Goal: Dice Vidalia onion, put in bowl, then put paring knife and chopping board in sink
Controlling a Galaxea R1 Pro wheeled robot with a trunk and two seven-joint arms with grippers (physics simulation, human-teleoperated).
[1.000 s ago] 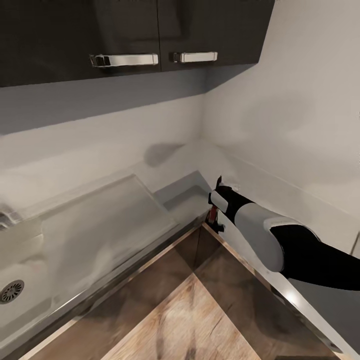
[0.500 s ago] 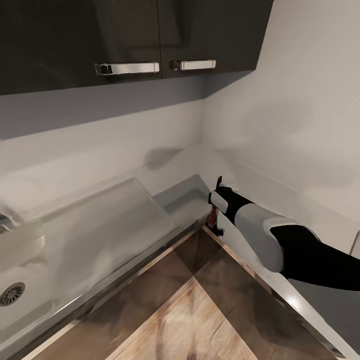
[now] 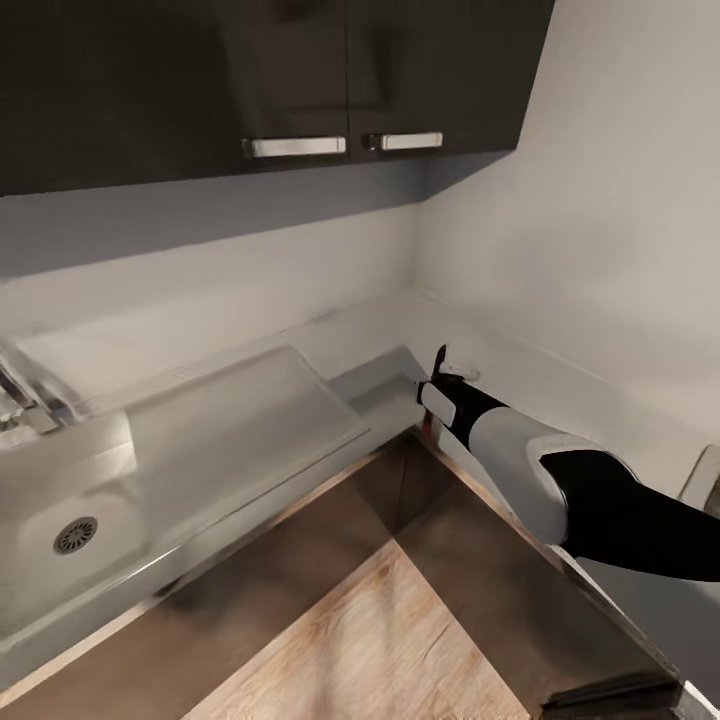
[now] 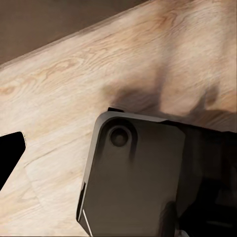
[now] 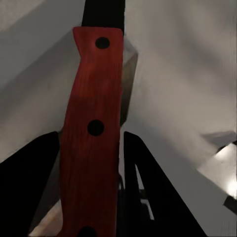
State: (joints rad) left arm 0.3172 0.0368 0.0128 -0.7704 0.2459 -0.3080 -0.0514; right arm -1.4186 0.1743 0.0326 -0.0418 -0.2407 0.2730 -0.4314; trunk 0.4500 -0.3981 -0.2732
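- The right gripper reaches over the inner corner of the grey L-shaped surface; its fingers are clamped on the paring knife.
- In the right wrist view the knife's red riveted handle lies between the two dark fingers, with the dark blade beyond it.
- In the head view the blade tip points toward 12 o'clock above the wrist.
- The sink, with its round drain, lies toward 9 o'clock of the gripper; its flat drainboard lies between them.
- Dark wall cabinets hang above.
- The left wrist view shows wooden floor and a dark robot part; I cannot tell how the left fingers stand.
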